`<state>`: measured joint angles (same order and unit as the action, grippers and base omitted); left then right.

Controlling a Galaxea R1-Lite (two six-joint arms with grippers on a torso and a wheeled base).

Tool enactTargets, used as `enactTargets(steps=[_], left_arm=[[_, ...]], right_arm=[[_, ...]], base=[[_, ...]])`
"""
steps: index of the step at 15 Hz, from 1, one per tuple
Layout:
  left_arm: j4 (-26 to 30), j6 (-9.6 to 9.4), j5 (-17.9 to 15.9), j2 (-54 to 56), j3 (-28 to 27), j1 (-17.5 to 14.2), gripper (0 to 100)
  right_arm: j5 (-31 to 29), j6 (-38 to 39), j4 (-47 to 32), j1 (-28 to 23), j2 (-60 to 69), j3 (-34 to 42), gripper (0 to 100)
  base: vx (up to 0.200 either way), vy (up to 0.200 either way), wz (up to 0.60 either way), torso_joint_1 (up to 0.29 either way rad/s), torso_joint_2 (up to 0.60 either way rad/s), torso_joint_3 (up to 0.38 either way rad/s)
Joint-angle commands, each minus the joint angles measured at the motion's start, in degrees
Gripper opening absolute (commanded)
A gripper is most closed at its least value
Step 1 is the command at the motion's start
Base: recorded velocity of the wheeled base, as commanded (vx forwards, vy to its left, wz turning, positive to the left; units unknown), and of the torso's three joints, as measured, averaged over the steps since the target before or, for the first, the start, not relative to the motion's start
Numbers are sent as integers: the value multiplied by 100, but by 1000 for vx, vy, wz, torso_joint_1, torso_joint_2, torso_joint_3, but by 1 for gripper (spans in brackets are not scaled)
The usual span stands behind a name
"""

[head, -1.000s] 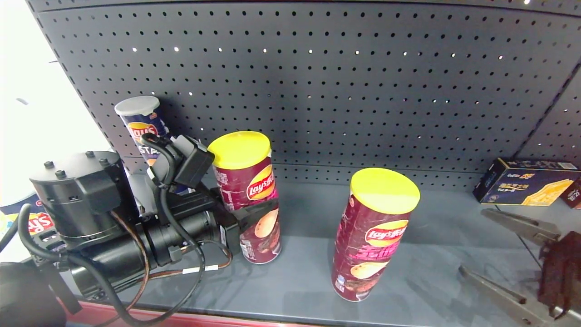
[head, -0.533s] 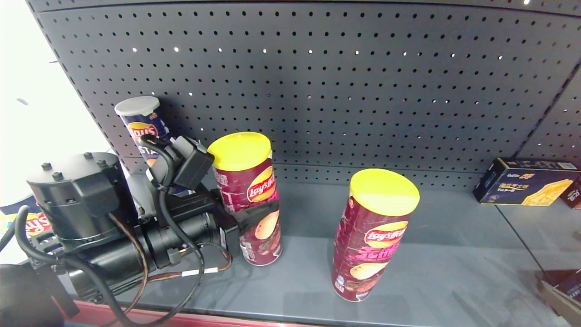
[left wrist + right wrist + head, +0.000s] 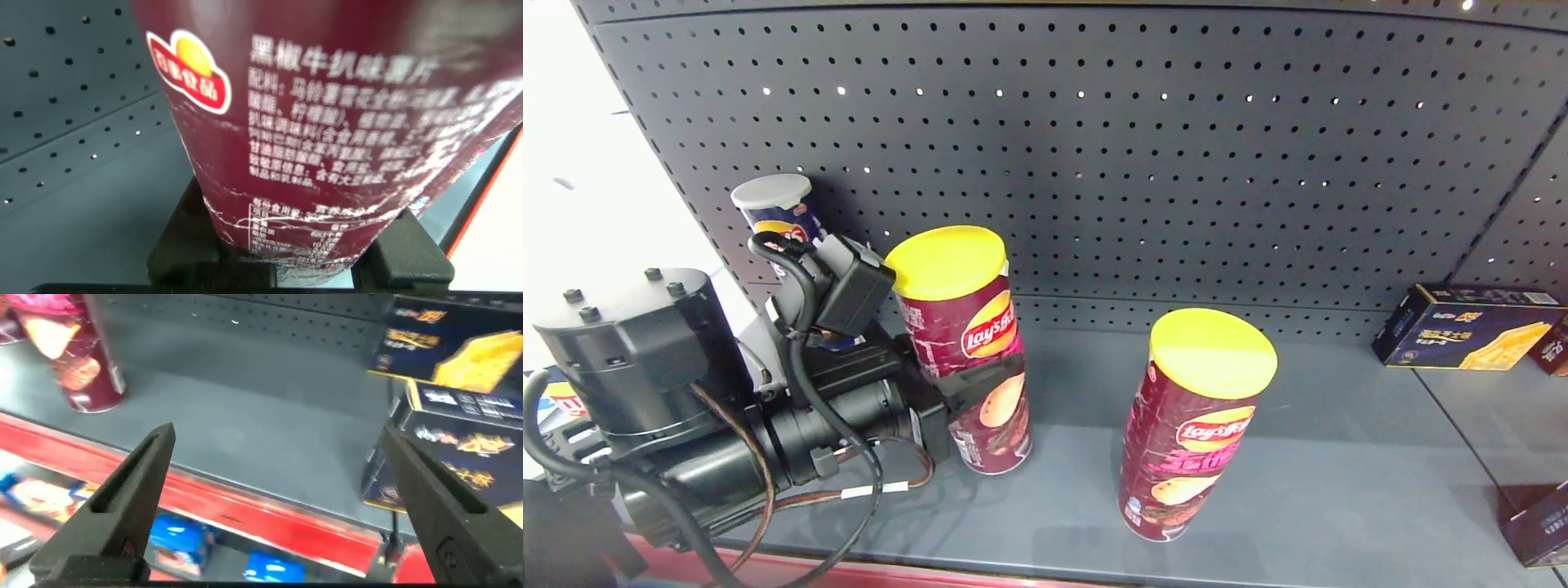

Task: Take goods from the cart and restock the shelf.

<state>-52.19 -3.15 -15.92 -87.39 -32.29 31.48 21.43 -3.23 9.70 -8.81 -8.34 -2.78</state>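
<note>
**Letting go before the can is settled could tip it**

Our left gripper [image 3: 977, 382] is clamped around the lower half of a red can [image 3: 960, 322] with a yellow lid, at the left end of the shelf [image 3: 1339, 490]. The can's base sits at or just above the shelf floor. We cannot tell whether it bears weight, and from the head view it may be slightly off upright.

If we release while the base is not flat, we judge that the tall, narrow can could rock and fall. It might then roll toward the second red can [image 3: 1192, 433], which stands apart to its right, or toward the open front edge.

The withdrawal carries its own risk. The blue can [image 3: 774, 214] stands just behind our left wrist against the pegboard [image 3: 1135, 163], and a sideways pull-out could knock it over. Dragging a gripper finger along the red can could also pull it down.

Our right gripper [image 3: 276, 445] is spread wide and holds nothing, at the shelf's front edge beside a dark box [image 3: 470, 449]. A careless swing there could shove that box.
</note>
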Motion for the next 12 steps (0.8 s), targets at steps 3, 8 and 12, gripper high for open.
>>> enactTargets(steps=[3,8,12], left_arm=[[-2,-2,-8,311,285,34,0],[16,-2,-87,399,92,104,0],[24,-2,-95,407,92,183,0]], right_arm=[[-1607,-398,-425,-59,315,278,100],[-2126,-134,-592,-50,315,278,100],[-2090,376,-663,-50,315,278,100]], base=[[0,0,0,0,0,0],[0,0,0,0,0,0],[0,0,0,0,0,0]])
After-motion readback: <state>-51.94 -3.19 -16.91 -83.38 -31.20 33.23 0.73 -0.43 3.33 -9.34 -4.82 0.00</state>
